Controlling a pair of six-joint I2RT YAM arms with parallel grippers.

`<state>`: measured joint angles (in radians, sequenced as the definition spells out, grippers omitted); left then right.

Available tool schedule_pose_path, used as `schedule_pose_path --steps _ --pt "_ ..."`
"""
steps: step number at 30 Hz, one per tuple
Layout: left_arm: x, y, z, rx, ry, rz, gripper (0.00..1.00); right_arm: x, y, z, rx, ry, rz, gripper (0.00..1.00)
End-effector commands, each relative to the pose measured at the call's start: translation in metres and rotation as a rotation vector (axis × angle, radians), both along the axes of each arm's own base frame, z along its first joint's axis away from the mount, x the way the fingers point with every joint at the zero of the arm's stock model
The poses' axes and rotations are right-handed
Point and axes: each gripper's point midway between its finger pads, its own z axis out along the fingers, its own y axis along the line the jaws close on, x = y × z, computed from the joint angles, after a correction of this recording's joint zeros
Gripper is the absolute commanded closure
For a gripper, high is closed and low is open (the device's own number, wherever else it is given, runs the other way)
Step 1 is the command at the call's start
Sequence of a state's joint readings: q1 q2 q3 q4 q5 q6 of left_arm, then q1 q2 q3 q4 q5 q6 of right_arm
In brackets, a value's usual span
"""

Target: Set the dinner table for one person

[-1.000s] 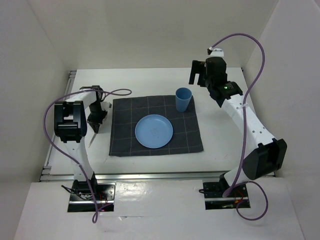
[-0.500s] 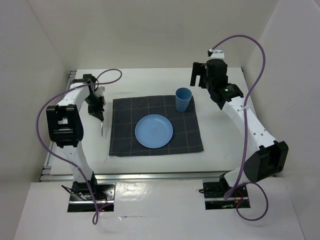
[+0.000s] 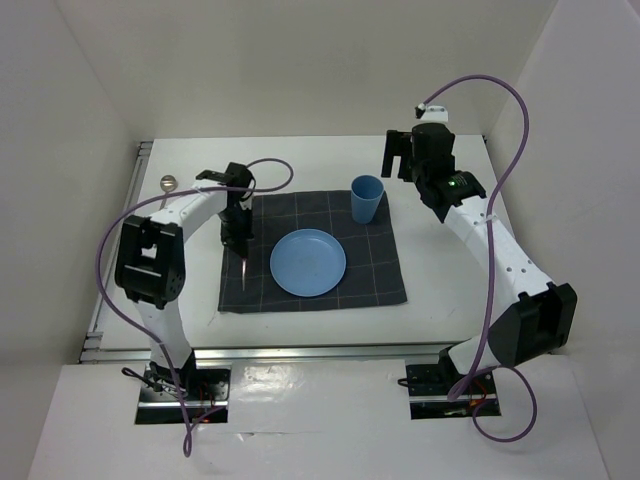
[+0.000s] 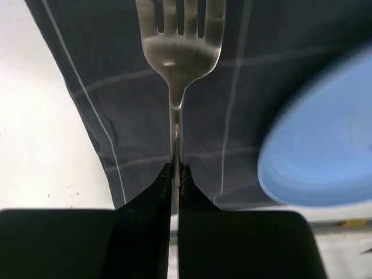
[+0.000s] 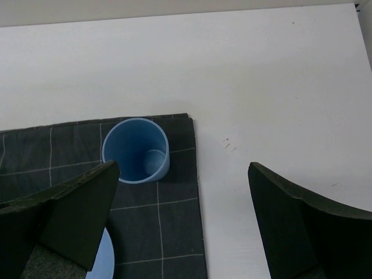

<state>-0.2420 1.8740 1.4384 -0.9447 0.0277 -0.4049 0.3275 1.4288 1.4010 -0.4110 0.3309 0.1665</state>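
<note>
The white dinner table (image 3: 440, 250) carries a dark grey checked placemat (image 3: 370, 270) with a blue plate (image 3: 308, 263) at its middle and a blue cup (image 3: 366, 198) at its far right corner. My left gripper (image 3: 240, 238) is shut on a silver fork (image 3: 245, 268) and holds it over the mat's left part, left of the plate. In the left wrist view the gripper (image 4: 176, 171) pinches the fork (image 4: 177, 58) by its handle, tines pointing away, with the plate (image 4: 325, 145) to the right. My right gripper (image 3: 400, 155) is open and empty, above the table behind the cup (image 5: 136, 150).
A small silver spoon (image 3: 167, 183) lies at the far left of the table near the left rail (image 3: 112, 290). White walls enclose the table on three sides. The right wrist view shows bare table (image 5: 279, 87) right of the placemat (image 5: 174, 232).
My left gripper has carried the fork rightward, from beside the mat's left edge to over the mat next to the plate. The spoon has come into view. The right arm has barely moved.
</note>
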Motion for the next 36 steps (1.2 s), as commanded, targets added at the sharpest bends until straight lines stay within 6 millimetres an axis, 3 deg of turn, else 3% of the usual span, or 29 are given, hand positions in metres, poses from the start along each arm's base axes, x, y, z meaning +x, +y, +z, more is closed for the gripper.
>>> schedule_pose_path --steps 1,4,10,19,20,21,24,25,27,30,32,36 --pt "0.014 0.011 -0.007 0.059 0.013 0.092 1.00 -0.005 -0.004 0.018 0.014 -0.044 -0.028 0.00" --pt "0.012 0.014 -0.019 0.080 0.040 0.104 1.00 -0.006 -0.008 0.017 0.004 -0.038 -0.047 0.00" --pt "0.010 -0.001 -0.047 0.019 0.093 0.033 1.00 -0.008 -0.010 0.015 -0.003 -0.031 -0.055 0.00" --pt "0.013 0.005 -0.048 0.049 0.086 -0.003 1.00 -0.003 -0.008 0.011 -0.008 -0.020 -0.055 0.00" --pt "0.012 0.003 -0.048 0.040 0.088 -0.004 0.97 -0.003 -0.008 0.011 -0.008 -0.020 -0.055 0.00" --pt "0.010 0.000 -0.051 0.018 0.101 -0.021 0.84 -0.003 -0.008 0.011 -0.008 -0.020 -0.055 0.00" --pt "0.010 -0.002 -0.048 0.005 0.103 -0.040 0.58 -0.003 -0.006 0.011 -0.003 -0.018 -0.045 0.00" --pt "0.011 0.000 -0.049 0.015 0.101 -0.039 0.44 -0.003 -0.006 0.011 -0.003 -0.018 -0.045 0.00" --pt "0.015 0.001 -0.044 0.023 0.088 -0.048 0.38 -0.004 -0.005 0.006 -0.003 -0.008 -0.037 0.00" --pt "0.015 0.003 -0.034 0.030 0.075 -0.056 0.36 -0.004 -0.005 0.006 0.005 -0.009 -0.040 0.00" --pt "0.020 0.003 -0.015 0.027 0.043 -0.092 0.36 -0.004 -0.001 0.009 0.022 -0.007 -0.026 0.00" --pt "0.041 0.032 0.027 0.109 -0.103 -0.107 0.36 -0.010 0.015 0.016 0.047 -0.014 0.024 0.00"
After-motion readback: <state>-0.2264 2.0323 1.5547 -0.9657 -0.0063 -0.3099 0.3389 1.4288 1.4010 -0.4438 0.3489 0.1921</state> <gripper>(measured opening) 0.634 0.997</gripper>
